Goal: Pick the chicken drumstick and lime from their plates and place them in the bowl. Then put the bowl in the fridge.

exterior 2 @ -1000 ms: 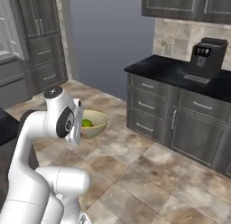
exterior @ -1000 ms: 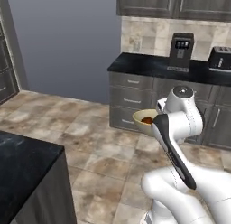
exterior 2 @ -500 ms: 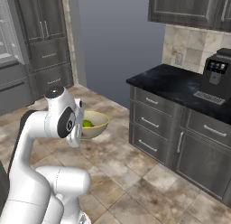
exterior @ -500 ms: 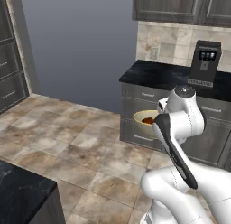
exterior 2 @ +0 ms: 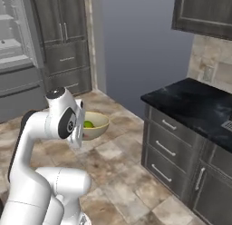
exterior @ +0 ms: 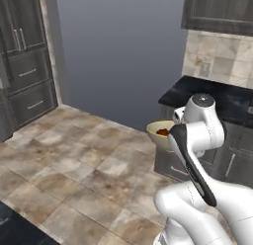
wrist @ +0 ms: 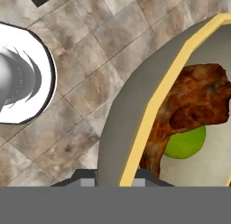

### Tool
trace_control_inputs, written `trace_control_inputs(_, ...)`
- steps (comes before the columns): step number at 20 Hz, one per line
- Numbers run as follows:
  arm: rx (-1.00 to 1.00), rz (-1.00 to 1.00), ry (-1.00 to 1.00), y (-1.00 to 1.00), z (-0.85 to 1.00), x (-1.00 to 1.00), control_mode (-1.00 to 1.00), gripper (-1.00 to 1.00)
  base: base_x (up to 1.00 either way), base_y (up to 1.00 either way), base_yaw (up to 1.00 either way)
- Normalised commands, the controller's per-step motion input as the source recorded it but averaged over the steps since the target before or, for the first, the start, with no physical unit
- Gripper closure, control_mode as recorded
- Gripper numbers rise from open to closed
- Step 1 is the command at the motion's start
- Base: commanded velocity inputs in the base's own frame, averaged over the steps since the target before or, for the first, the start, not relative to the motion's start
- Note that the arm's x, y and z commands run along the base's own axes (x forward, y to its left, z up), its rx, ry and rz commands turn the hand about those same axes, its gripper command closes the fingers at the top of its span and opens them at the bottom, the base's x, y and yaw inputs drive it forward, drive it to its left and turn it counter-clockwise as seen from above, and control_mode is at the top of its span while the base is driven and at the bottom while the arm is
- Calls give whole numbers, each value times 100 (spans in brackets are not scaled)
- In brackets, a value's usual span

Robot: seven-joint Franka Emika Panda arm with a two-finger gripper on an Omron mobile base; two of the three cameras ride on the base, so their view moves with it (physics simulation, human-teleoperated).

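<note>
Carrying the bowl (wrist: 135, 123) clamped by its rim in our gripper (wrist: 116, 179), we are risking tipping out the drumstick (wrist: 189, 105) and lime (wrist: 186, 142).

Bowl (wrist: 135, 123): one, tan with a cream inside
Chicken drumstick (wrist: 194, 105): one, in the bowl
Lime (wrist: 186, 142): one, in the bowl, at 6 o'clock from the drumstick
Black counters (exterior 2: 199, 108): two
Counter drawers (exterior 2: 165, 138): three, stacked
Upper cabinet (exterior 2: 204, 13): one
Tall grey cabinet (exterior 2: 63, 38): one
</note>
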Motion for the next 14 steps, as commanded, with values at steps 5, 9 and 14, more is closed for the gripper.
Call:
trace_control_inputs(5,0,0,0,0,0,0,100,100,79,0,44)
trace_control_inputs(9,0,0,0,0,0,0,100,100,82,0,40)
trace_control_inputs(14,0,0,0,0,0,0,100,100,87,0,34)
